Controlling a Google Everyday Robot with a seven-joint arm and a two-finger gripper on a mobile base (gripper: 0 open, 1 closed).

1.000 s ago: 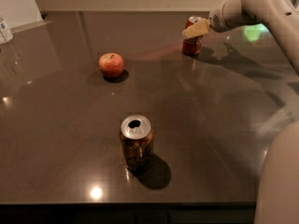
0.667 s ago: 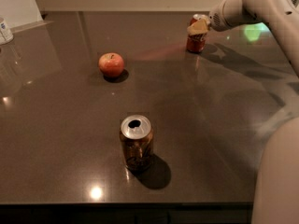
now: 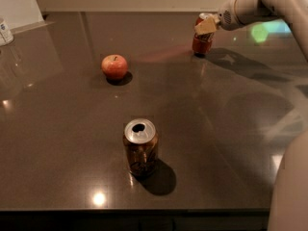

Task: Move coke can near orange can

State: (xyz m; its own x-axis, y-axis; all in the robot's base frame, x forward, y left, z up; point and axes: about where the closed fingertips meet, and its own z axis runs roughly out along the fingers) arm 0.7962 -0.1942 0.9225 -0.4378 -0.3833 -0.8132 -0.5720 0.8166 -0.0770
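Far right corner of the dark table (image 3: 216,129): your gripper (image 3: 205,27) at the red aluminium coke can (image 3: 201,44), hold impossible to tell; grasp squarely, then carry to the brownish-orange can (image 3: 140,149) near the front edge

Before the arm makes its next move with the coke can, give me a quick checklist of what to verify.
1. Gripper at the coke can, back right: ok.
2. Firm hold on the coke can: cannot tell.
3. Orange can upright, front centre: ok.
4. Apple lies left of the line between the cans: ok.
5. Coke can near orange can: not ok, far apart.
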